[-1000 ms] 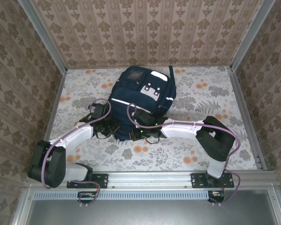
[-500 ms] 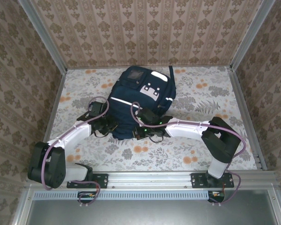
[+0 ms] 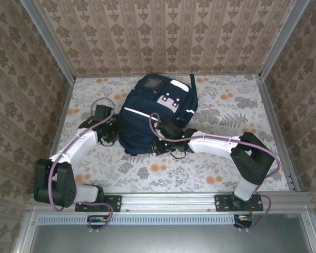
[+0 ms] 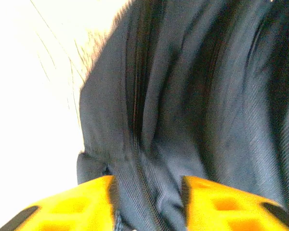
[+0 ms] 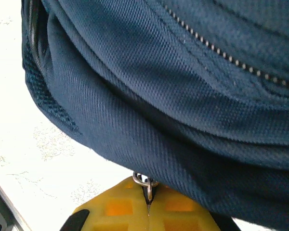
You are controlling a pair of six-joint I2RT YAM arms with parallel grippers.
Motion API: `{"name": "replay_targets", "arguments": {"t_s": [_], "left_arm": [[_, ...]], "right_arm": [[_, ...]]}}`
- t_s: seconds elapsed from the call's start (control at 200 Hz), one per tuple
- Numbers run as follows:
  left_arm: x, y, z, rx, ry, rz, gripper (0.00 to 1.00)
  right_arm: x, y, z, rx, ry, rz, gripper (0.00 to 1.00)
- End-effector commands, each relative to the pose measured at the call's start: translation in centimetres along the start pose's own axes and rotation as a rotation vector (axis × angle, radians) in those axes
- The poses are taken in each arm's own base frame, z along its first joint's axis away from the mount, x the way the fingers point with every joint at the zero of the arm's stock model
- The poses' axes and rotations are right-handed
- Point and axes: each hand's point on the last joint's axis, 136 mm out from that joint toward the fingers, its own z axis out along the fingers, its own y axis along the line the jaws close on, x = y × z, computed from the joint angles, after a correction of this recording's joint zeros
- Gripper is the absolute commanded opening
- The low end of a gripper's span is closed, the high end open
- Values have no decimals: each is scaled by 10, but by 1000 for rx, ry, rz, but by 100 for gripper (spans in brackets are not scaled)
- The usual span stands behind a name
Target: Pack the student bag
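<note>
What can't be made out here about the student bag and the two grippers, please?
Top view: what is inside the student bag, covered by its own navy fabric.
Left wrist view: whether the left gripper touches the fabric between its fingers; blur, and the bottom edge cuts the fingers off.
Right wrist view: most of the zipper pull, pinched inside the shut right gripper.

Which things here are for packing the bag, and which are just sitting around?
For the job:
student bag
zip pull, pinched by the right tool
left tool, fingers apart at the bag's side

Just there:
flowery table cover
patterned walls
</note>
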Motion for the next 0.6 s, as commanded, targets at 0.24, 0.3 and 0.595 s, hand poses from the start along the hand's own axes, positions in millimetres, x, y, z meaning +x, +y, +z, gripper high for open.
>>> {"name": "replay_targets", "arguments": {"t_s": [0.24, 0.3, 0.595], "left_arm": [[28, -19, -18, 125, 40, -85, 53], [37, -26, -13, 128, 55, -81, 53], [65, -34, 22, 74, 144, -95, 52]], "right_arm": [[-22, 34, 15, -99, -3, 65, 0], [-21, 34, 17, -98, -1, 67, 0], [-19, 29, 20, -85, -6, 84, 0]]}}
